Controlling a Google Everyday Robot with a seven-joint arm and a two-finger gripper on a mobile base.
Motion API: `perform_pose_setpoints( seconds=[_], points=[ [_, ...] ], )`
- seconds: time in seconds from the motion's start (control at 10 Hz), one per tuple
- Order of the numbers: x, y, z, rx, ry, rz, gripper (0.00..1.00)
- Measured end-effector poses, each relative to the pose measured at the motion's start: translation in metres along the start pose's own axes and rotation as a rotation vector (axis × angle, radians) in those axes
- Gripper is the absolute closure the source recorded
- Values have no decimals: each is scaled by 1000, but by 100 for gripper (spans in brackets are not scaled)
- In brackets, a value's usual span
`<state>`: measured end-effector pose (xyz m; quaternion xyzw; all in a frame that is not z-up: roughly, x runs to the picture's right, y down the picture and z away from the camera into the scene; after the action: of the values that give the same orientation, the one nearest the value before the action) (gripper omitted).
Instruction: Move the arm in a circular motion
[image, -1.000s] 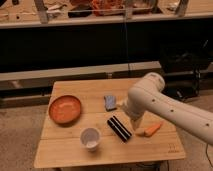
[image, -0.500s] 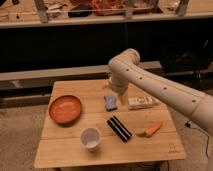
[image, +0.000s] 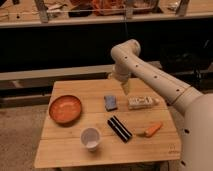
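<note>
Camera view — one arm (image: 150, 75), hand (image: 127, 90) above table (image: 75, 150)

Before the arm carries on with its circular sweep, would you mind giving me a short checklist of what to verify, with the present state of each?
1. The gripper hangs above the table's rear edge, touching nothing: ok.
2. The gripper is empty: ok.
3. The arm passes above the white bottle lying on its side, apart from it: ok.
4. The blue sponge, near the gripper's tip, is untouched: ok.
5. The white cup stands upright, well away from the arm: ok.
6. The orange bowl, black bar and carrot lie flat, low enough for a sweep to pass over: ok.
</note>
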<state>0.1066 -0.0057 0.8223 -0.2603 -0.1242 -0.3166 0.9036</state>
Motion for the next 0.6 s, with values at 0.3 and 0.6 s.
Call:
perform_pose_setpoints(
  seconds=[0.3,0.6],
  points=[
    [52,53,7,-12,-17,137,20],
    [102,119,15,-28,-33,290,20]
  ],
)
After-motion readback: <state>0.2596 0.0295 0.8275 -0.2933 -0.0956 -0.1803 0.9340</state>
